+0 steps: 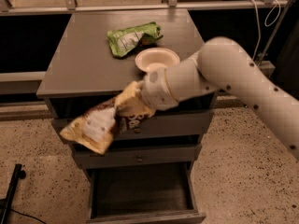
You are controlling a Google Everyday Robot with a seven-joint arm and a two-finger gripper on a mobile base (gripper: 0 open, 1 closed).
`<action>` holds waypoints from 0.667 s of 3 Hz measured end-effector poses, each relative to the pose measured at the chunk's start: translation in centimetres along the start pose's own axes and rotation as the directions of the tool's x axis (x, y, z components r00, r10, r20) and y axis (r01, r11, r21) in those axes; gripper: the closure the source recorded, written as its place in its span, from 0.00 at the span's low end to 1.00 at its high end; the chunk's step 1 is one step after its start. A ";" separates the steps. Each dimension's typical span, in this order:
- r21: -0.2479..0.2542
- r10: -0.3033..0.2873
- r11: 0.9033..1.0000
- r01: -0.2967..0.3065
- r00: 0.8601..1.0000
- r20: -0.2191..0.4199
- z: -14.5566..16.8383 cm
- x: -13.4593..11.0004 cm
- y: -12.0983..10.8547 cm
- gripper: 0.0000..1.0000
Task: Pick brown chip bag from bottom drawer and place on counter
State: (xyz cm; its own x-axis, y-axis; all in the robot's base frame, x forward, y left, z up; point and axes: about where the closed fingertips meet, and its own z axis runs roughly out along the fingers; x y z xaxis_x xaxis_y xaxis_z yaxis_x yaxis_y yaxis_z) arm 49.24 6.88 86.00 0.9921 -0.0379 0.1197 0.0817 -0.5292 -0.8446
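The brown chip bag hangs in the air in front of the cabinet's top drawer, just below the counter's front edge, its white label panel facing me. My gripper is shut on the bag's right end; the white arm reaches in from the right and hides the fingers. The bottom drawer stands pulled open below, its dark interior showing nothing inside. The counter is the grey top above the bag.
A green bag and a white bowl lie on the counter's middle part. The arm covers the counter's right front corner. Two shut upper drawers with small knobs sit above the open one. A black stand foot is at lower left.
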 end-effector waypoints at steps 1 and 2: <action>0.008 -0.144 0.990 0.144 0.984 0.106 1.0 0.7 -7.5 1.00; 0.002 -0.292 0.956 0.295 0.947 0.135 2.3 2.3 -15.8 1.00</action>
State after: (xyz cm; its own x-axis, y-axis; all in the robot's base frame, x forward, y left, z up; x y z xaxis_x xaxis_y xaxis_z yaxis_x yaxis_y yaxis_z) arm 50.41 17.09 98.39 0.9283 0.2334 0.2893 0.3704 -0.5154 -0.7727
